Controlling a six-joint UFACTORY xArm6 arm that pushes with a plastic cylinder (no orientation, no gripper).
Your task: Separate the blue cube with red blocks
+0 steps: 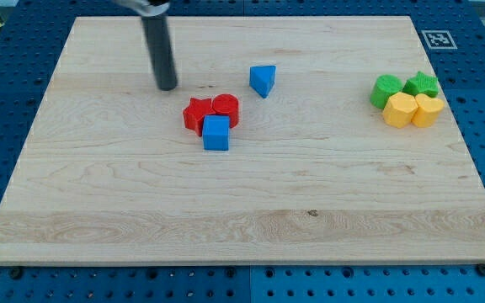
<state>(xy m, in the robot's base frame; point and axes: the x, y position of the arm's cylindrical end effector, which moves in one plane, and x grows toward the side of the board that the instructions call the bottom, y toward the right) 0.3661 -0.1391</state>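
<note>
The blue cube (215, 133) sits near the board's middle, touching a red star block (196, 114) at its upper left and a red cylinder (225, 108) just above it. My tip (167, 87) rests on the board above and to the left of this cluster, a short gap from the red star. A blue triangular block (263, 80) lies apart, up and to the right of the red cylinder.
At the view's right, a green cylinder (386, 90), a green star (422, 84), a yellow hexagonal block (400, 109) and a yellow heart-like block (428, 109) are bunched together. The wooden board (242, 219) lies on a blue pegboard table.
</note>
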